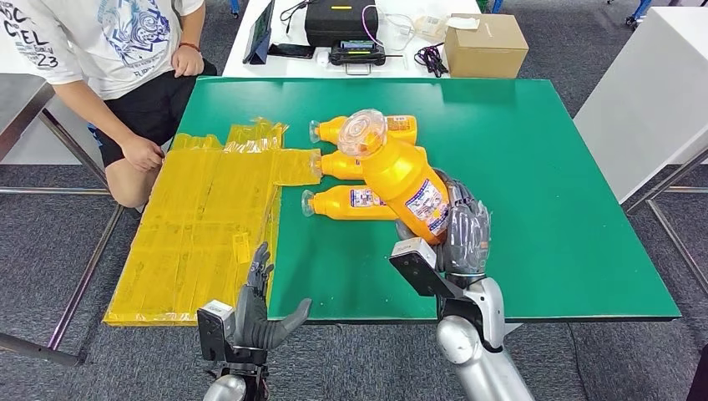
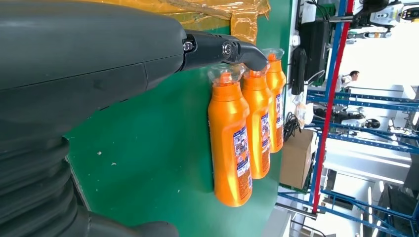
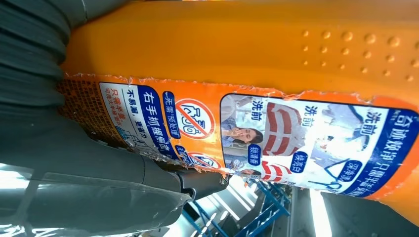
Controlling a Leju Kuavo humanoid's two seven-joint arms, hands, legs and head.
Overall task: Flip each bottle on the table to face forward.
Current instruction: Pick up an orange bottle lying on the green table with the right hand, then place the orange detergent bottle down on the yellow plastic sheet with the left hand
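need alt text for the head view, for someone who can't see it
The right robot hand holds an orange bottle lifted above a green table, its clear cap toward the camera. Three more orange bottles lie on their sides beside yellow sheeting. The left robot hand is open near the table's front edge, and a seated person waits at the far left.

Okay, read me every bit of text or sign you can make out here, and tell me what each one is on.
"洗前", twice: label of the held bottle.
"右手抓握侧面": same label, blue strip near the right hand.
"深海泉": same label.
"23": white T-shirt of the seated person.
Red crossed-circle warning signs: same label.
Too small or blurred to read: labels on the three lying bottles, the shirt's other print, and the label's remaining print.
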